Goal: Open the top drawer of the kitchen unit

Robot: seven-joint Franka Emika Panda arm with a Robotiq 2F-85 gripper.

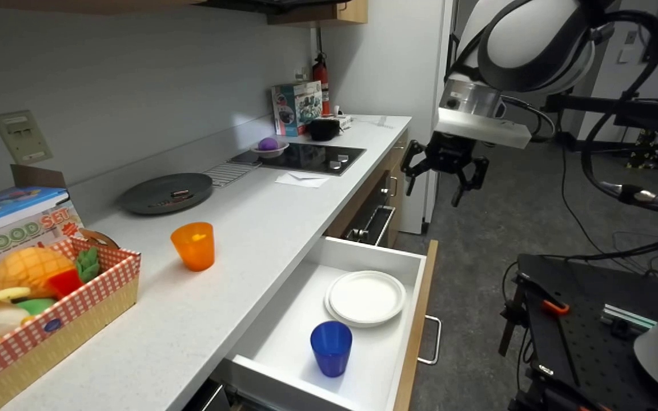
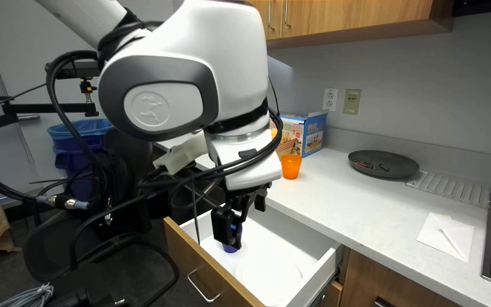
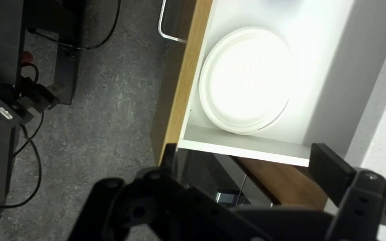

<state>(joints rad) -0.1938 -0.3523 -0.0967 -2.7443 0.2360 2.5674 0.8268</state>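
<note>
The white worktop (image 1: 249,228) lies lower than the jaws and toward the wall (image 1: 163,85) from them, capping the brown-fronted kitchen unit (image 2: 371,270). Spread along it, all well apart from the jaws, I see an orange cup (image 1: 193,251), a dark round dish (image 1: 146,191), a wire rack (image 2: 450,187), a folded white paper (image 1: 301,180) and a black hob (image 1: 312,157); a red-checked box (image 1: 83,302) of toy food (image 1: 32,269) sits farther from the jaws than the cup. On the room side of the jaws there's grey floor (image 1: 477,240) and a black table (image 1: 597,285), and in an exterior view a blue bin (image 2: 60,147) stands well apart from them.

The top drawer (image 1: 374,354) is pulled out, lower than the jaws, its bar handle (image 1: 438,341) on the room side. White plates (image 1: 366,298) lie toward the end nearer the jaws, and a blue cup (image 1: 332,349) stands farther along. Glare washes the plates out in the wrist view, so I can't swear to how many are stacked.

The gripper (image 1: 433,198) hangs in the air, pointing down. Its jaws are wide: the two fingers (image 3: 330,170) stand far apart, with open space between them, above the drawer and apart from everything in it.
</note>
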